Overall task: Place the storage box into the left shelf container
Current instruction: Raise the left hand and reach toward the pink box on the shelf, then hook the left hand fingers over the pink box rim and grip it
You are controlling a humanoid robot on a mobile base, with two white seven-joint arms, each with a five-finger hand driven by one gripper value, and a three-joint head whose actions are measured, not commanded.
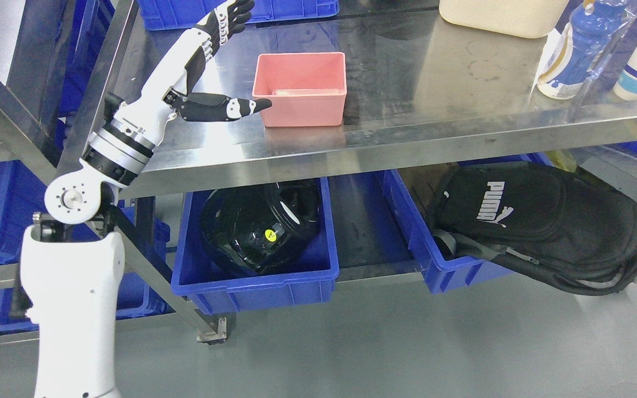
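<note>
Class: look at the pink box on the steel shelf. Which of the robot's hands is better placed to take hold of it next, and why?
The left hand. It is open right beside the pink box, thumb pointing at its near-left corner. No right arm shows in the picture.

place: you're in a storeroom or lab
evidence: steel shelving [407, 138], blue bins [252, 282] lower frame, grey floor [407, 342]
</note>
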